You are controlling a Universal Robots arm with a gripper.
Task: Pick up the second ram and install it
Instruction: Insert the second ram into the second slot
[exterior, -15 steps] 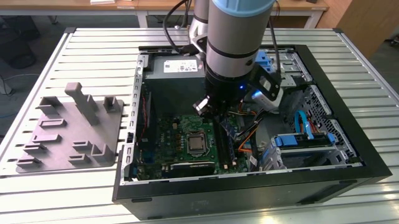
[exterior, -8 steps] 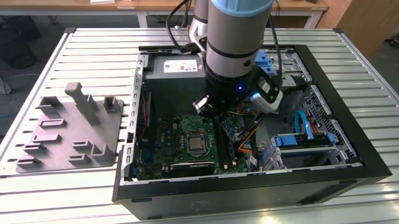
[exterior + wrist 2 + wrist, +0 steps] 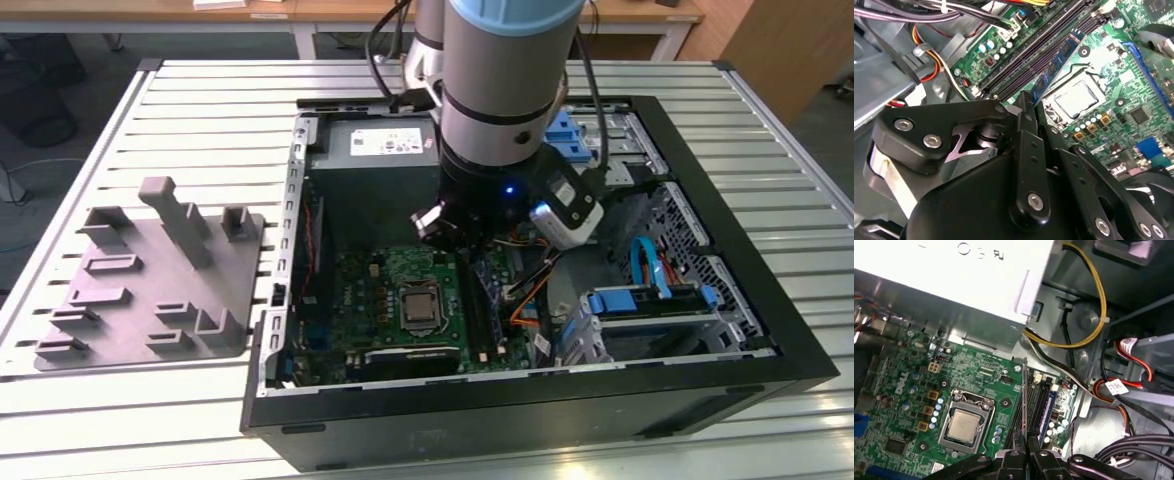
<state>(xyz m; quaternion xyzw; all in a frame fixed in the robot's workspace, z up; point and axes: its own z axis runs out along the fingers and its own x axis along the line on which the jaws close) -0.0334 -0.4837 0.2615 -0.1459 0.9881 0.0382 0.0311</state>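
Open black computer case [image 3: 534, 400] lying on a slatted metal table [image 3: 174, 110], with the grey and blue-capped robot arm [image 3: 501, 90] reaching down into it.

(a) The second ram [image 3: 1025, 400], seen edge-on in the first wrist view, appears as a very thin, straight, dark line. Its faces and chips are turned away from this camera. It stands on edge over the green motherboard [image 3: 909, 390], in line with the long black plastic memory slots [image 3: 1039, 55]. The square processor socket with its silver metal lid [image 3: 964, 424] lies on one side, and a seated memory stick with a blue label [image 3: 1060, 59] lies on the other. Whether its lower edge has entered a slot cannot be told.

(b) The black gripper [image 3: 1026, 452] has its two fingers [image 3: 1015, 460] closed against the stick's opposite faces, pinching it at the end nearest the camera.

(c) Labels and print:
- The grey metal power-supply box [image 3: 378, 160] carries a white label [image 3: 394, 143] with dark print.
- White lettering is printed on the motherboard near its edge.
- A small white tag [image 3: 1114, 386] sits on a red and black cable bundle.
- The blue label on the seated stick bears pale markings.

(d) A yellow cable [image 3: 1099, 305] loops out from beside the power supply.

(e) A grey moulded holder block with upright posts [image 3: 160, 280] lies on the table to the exterior view's left of the case.
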